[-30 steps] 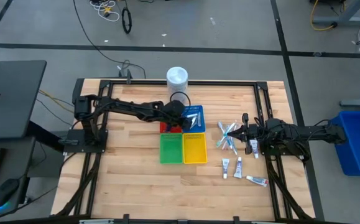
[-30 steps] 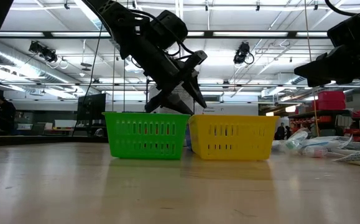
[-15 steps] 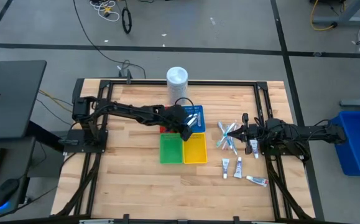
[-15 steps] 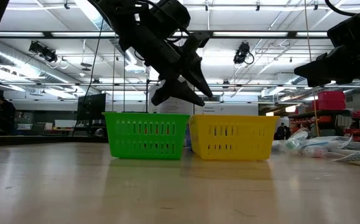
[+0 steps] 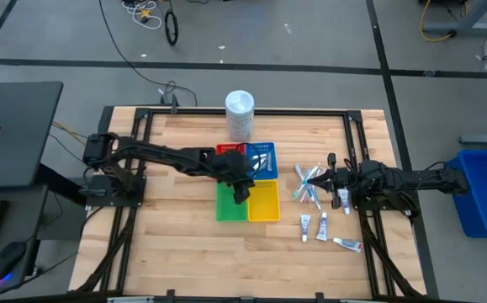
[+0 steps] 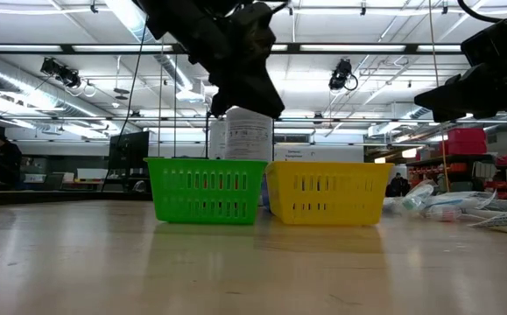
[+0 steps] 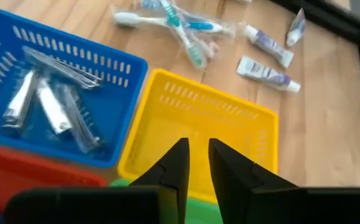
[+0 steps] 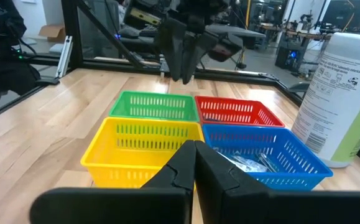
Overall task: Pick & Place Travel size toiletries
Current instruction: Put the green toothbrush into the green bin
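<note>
The left tool (image 7: 196, 163) hangs over the green and yellow baskets, fingers nearly together, grasping nothing. The toothbrushes (image 5: 307, 183) lie fanned on the surface beside the clenched right tool (image 5: 333, 178). The small tubes (image 5: 321, 226) lie nearby, long axes mostly running front to back.

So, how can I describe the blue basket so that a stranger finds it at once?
On the wooden table, four small baskets stand together in a square. The blue basket is at the far corner beside the tall white tub. Only it holds silvery sachets.
</note>
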{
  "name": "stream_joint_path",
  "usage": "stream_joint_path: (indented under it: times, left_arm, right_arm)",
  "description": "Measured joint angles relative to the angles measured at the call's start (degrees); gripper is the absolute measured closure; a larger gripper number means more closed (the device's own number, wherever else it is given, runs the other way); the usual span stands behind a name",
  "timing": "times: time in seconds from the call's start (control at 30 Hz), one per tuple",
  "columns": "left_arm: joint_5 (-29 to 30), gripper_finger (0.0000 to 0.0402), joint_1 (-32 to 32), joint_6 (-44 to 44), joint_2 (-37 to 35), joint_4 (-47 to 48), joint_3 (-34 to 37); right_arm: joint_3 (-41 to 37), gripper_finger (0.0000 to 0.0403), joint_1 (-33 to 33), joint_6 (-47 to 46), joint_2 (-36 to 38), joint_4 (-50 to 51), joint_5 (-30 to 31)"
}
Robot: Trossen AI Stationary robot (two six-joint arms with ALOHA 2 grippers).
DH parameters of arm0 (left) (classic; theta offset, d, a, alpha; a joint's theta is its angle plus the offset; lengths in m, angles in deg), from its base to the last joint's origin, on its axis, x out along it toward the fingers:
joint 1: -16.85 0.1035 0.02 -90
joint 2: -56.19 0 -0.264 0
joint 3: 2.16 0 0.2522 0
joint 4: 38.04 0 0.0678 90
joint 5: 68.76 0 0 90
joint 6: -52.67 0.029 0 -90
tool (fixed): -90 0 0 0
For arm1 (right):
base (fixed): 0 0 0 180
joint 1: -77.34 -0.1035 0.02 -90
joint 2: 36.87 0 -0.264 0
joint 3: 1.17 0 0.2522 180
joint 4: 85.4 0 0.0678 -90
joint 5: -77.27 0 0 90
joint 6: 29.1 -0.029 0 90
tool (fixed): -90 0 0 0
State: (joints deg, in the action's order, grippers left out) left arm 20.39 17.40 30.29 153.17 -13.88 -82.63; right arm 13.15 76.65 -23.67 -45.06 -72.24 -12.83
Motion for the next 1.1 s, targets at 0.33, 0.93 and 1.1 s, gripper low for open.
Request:
stream_joint_path:
  times: [0.33, 0.93, 1.1]
  left_arm:
    - [-1.3, 0.0347, -1.5, 4.3, -0.1, 5.6, 0.0]
    - [3.2, 0.0347, -4.2, 6.8, -9.2, 5.5, 8.6]
    - [4.7, 0.0350, -4.2, 6.8, -13.1, 5.8, 11.1]
  right_arm:
    - [0.0, 0.0389, 0.0, 0.0, 0.0, 0.0, 0.0]
    - [0.0, 0.0390, 0.0, 0.0, -0.7, 0.0, 0.0]
    - [0.0, 0.0390, 0.0, 0.0, -0.8, 0.0, 0.0]
